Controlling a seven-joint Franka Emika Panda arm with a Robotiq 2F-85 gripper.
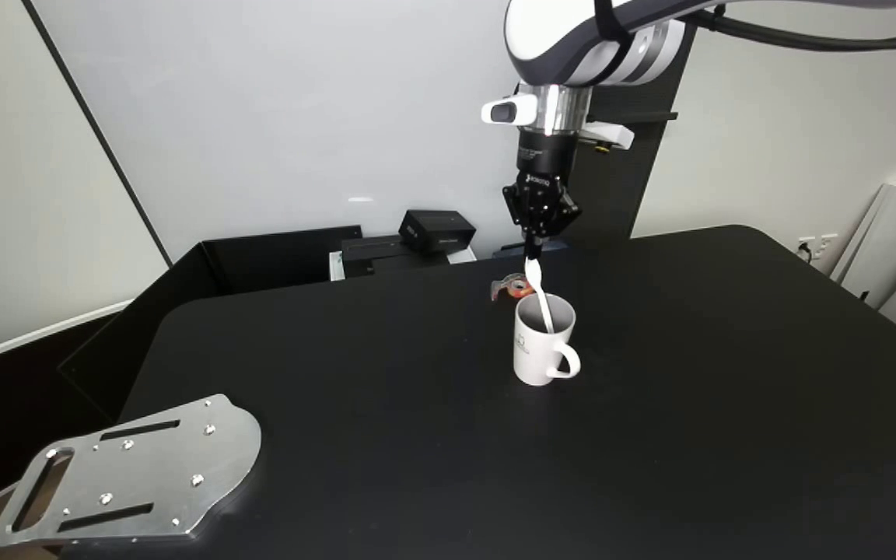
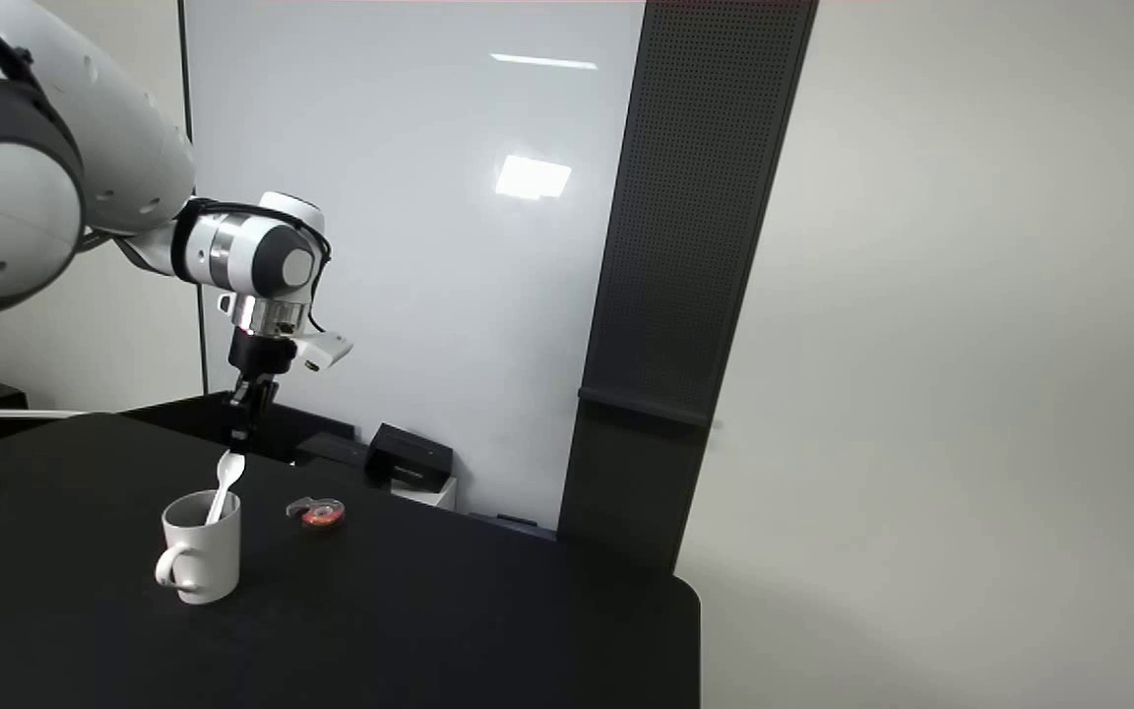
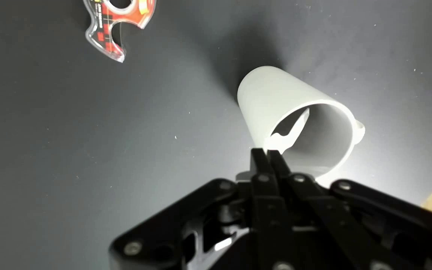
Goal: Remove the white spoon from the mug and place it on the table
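The white mug (image 1: 535,354) stands upright on the black table (image 1: 417,451), and also shows in an exterior view (image 2: 215,561) and in the wrist view (image 3: 272,93). The white spoon (image 1: 544,307) leans in the mug, bowl end up above the rim and handle down inside; it also shows in an exterior view (image 2: 221,495) and in the wrist view (image 3: 295,130). My gripper (image 1: 532,250), also seen in an exterior view (image 2: 237,443), is above the mug. In the wrist view its fingertips (image 3: 267,152) are almost together, with the top of the spoon's bowl between them.
A red tape dispenser (image 1: 518,286) lies on the table behind the mug. A grey metal plate with holes (image 1: 160,459) lies at the table's near corner in an exterior view. A black box (image 1: 436,229) and other black items stand beyond the far edge, by the wall.
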